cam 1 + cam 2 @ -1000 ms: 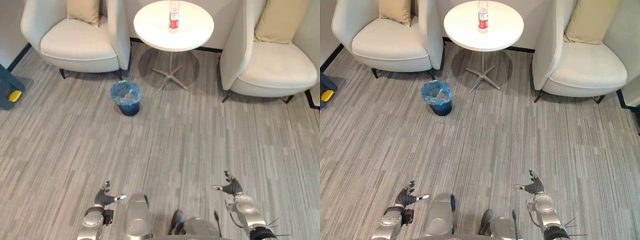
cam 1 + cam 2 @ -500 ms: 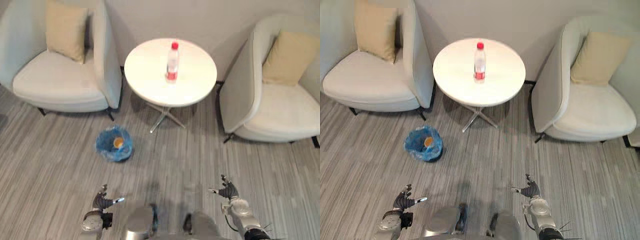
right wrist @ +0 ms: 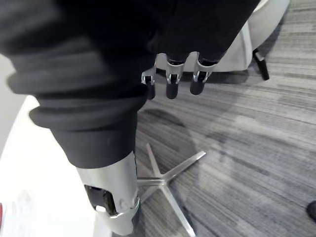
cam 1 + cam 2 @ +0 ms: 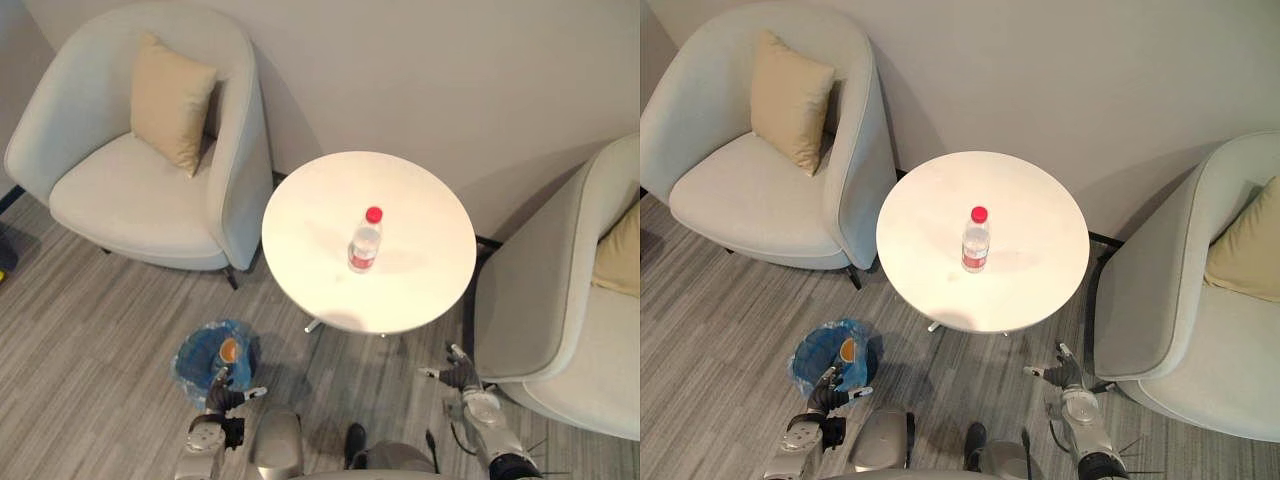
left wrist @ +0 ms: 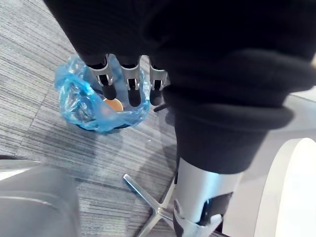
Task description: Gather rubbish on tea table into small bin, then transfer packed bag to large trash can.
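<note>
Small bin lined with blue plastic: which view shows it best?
Left eye view: the blue-lined small bin shows from above, mouth open, something orange inside. Right eye view matches; left wrist view is closer, but the left hand's fingers cover part.

Table (image 4: 430, 230) white; bottle (image 4: 365, 245) clear, red cap, red label; bin liner (image 4: 195, 357) blue; cushion (image 4: 172, 100) tan; floor (image 4: 80, 340) grey-striped.

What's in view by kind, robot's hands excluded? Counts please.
Armchairs: 2
Cushions: 2
Round table: 1
Bottle: 1
Small bin: 1
Total: 7
</note>
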Tool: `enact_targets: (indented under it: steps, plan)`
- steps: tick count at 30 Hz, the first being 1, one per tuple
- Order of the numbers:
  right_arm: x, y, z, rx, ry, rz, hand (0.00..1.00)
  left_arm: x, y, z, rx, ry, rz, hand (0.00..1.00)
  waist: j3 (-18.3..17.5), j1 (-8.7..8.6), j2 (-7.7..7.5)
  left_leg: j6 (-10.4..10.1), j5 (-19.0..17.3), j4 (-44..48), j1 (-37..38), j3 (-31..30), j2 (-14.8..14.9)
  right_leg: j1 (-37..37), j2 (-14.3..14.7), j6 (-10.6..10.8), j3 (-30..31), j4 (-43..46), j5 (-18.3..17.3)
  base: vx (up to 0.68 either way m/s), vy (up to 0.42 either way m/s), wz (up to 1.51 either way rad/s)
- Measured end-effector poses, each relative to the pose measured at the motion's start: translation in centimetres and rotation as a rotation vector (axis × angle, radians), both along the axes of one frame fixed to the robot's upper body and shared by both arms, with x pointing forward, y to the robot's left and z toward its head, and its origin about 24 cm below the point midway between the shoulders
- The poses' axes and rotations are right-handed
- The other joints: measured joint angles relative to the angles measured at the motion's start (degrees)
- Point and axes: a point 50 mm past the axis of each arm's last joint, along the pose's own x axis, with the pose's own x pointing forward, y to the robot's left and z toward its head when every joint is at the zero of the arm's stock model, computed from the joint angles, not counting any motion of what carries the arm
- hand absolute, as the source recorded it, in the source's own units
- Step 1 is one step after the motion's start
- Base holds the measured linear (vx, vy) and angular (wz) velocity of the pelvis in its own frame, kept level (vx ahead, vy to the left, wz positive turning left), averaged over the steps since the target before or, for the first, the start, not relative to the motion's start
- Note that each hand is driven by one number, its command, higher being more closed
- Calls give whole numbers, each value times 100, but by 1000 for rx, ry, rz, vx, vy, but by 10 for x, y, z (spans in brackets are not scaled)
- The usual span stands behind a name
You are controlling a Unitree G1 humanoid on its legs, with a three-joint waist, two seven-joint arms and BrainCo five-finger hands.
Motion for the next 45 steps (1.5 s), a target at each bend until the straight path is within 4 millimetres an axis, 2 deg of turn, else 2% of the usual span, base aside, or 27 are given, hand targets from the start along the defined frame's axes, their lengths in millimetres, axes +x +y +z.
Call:
enact_targets:
  steps: [1, 2, 4, 5, 6, 7, 9, 10, 12, 13, 14, 15, 17, 19, 23, 25, 28, 31, 33, 37, 41, 45]
  plan:
    - [-3, 0, -2, 5, 8, -9, 0, 0, 1, 0, 3, 2, -2, 0, 48, 0, -18, 276, 71, 80, 13, 33, -1, 63, -4, 58, 80, 56, -234, 262, 138, -1]
    - [-5, 6, -4, 18, 15, -10, 0, 2, 5, 1, 13, 3, 0, 0, 41, 9, -216, 278, 51, 127, 58, 71, -235, 114, -265, 176, 94, 79, -434, 238, 108, 10]
    - [-6, 6, -5, 16, 17, -15, 0, 2, 6, 1, 17, 2, -2, 0, 31, 19, -254, 369, -11, 30, 118, 179, -350, 68, -413, 199, 182, 134, -446, 189, 104, -11]
    - [-5, 6, -4, 12, 16, -20, 0, -4, 8, -1, 20, 16, 4, 0, 35, 94, -244, 420, -145, 77, 170, 306, -354, -26, -460, 260, 366, 325, -483, 114, 143, -74]
    - [-2, 6, -2, 1, 9, -4, 0, -10, 10, -3, 24, 37, 9, 0, 39, 137, -246, 484, -306, 110, 264, 480, -331, -185, -533, 414, 549, 740, -579, 76, 145, -80]
    - [-1, 7, -2, -3, 10, 7, 0, -14, 11, -5, 26, 49, 12, 0, 39, 137, -250, 508, -373, 119, 333, 531, -331, -278, -580, 481, 586, 1009, -620, 33, 129, -58]
    - [-6, 11, -4, 5, 19, 10, 0, -21, 13, -8, 29, 79, 16, 0, 55, 45, -298, 608, -476, -34, 706, 588, -477, -756, -765, 612, 708, 2385, -611, 19, 100, -14]
    - [-8, 11, -4, 4, 25, 8, 0, -21, 14, -8, 32, 80, 17, 0, 55, -20, -308, 635, -495, -74, 766, 539, -523, -860, -774, 705, 731, 2633, -691, 46, 59, 22]
    - [-8, 11, 3, -2, -17, 18, 0, -21, 19, -7, 45, 79, 17, 0, 47, -151, -323, 623, -508, -184, 890, 463, -633, -1111, -766, 598, 975, 2504, -865, 44, 13, 27]
    - [-8, 12, 5, -7, -20, 28, 0, -23, 21, -7, 51, 86, 18, 0, 7, -192, -396, 615, -506, -181, 878, 435, -687, -1246, -737, 573, 1063, 2135, -840, 30, -15, 20]
    - [-12, 12, 4, -8, -18, 32, 0, -23, 24, -7, 59, 88, 15, 0, -12, -193, -448, 597, -508, -151, 832, 413, -767, -1283, -756, 530, 1096, 1715, -692, 61, -81, 49]
    - [-16, 10, 4, -16, -16, 33, 0, -23, 22, -8, 54, 93, 16, 0, 4, -299, -450, 509, -502, -62, 800, 205, -815, -1227, -777, 350, 971, 1559, -521, 68, -92, 46]
    - [-17, 9, 6, -20, -21, 36, 0, -26, 20, -10, 47, 100, 18, 0, -43, -310, -384, 416, -428, -204, 805, 162, -721, -1155, -692, 334, 868, 1275, -449, 82, -90, 20]
    - [-19, 14, 10, -47, -35, 93, 0, -32, 21, -12, 47, 117, 23, 0, -57, -320, -338, 380, -311, -343, 751, 105, -599, -1055, -513, 231, 839, 780, -156, 78, -81, -6]
    - [-24, 20, 20, -91, -69, 183, 0, -35, 17, -14, 35, 126, 23, 0, -65, -326, -322, 355, -238, -471, 781, 62, -510, -829, -393, 176, 801, 262, 110, 89, -40, -2]
    - [-9, 37, 52, -121, -253, 335, 0, -35, 11, -16, 23, 130, 16, 0, -138, -327, -284, 336, -221, -627, 993, 56, -499, -561, -368, 164, 806, -49, 204, 38, 3, -1]
    - [-2, 50, 64, -122, -335, 410, 0, -39, 6, -19, 17, 152, -12, 0, -312, -317, -195, 353, -203, -724, 1066, 30, -516, -469, -370, 170, 771, -155, 212, 44, -15, 7]
    - [-3, 56, 64, -107, -342, 433, 0, -45, 3, -22, 16, 176, -27, 0, -380, -303, -138, 368, -153, -853, 1143, -51, -570, -366, -410, 174, 682, -250, 215, 40, -5, 15]
    - [-5, 61, 62, -87, -338, 427, 0, -55, 2, -25, 11, 202, -23, 0, -397, -308, -167, 367, -134, -925, 1190, -71, -583, -318, -414, 177, 660, -305, 221, 29, -9, 7]
    - [-9, 62, 60, -99, -326, 433, 0, -61, 0, -28, -3, 223, -29, 0, -408, -304, -186, 373, -106, -1040, 1303, -96, -621, -200, -446, 183, 628, -392, 225, 19, -1, 4]
    - [3, 65, 61, -117, -346, 416, 0, -62, 1, -28, 3, 228, -33, 0, -427, -294, -211, 382, -52, -1166, 1356, -90, -643, -190, -464, 201, 630, -423, 236, 0, 0, 0]
    - [21, 67, 61, -129, -366, 351, 0, -61, 1, -28, 3, 218, -34, 0, -446, -167, -214, 386, 65, -1363, 1351, -106, -667, -221, -470, 196, 607, -526, 315, -1, 0, 3]
